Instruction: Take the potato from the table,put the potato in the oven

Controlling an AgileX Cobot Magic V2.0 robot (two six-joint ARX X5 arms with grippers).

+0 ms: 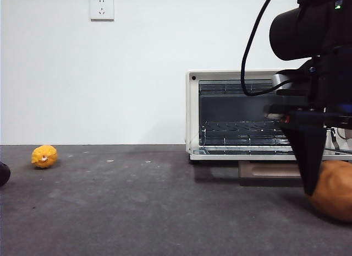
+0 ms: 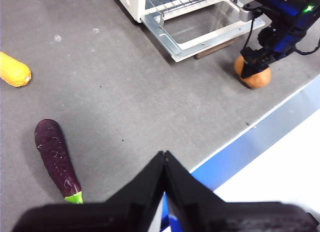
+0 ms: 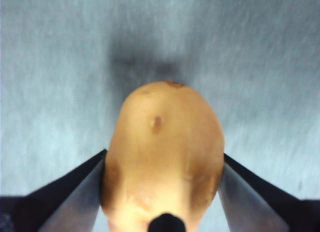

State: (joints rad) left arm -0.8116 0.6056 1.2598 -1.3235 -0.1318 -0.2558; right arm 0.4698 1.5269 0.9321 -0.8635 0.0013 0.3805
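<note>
One potato (image 3: 162, 157) sits on the tabletop (image 1: 137, 201) just in front of the oven (image 1: 193, 113), whose door (image 2: 200, 30) lies folded down and open. Both jaws of the right hand (image 3: 162, 164) press against its sides, gripping it. Well apart, the left hand (image 2: 164, 162) hangs above the tabletop's edge with its jaws closed together, near a purple eggplant (image 2: 55, 157) and a yellow fruit (image 1: 44, 156).

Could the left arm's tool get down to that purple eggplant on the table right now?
Probably yes. The eggplant lies in the open on the table, with nothing over or against it. The left tool hangs above, near it, jaws shut. The right tool is busy at the potato by the oven.
</note>
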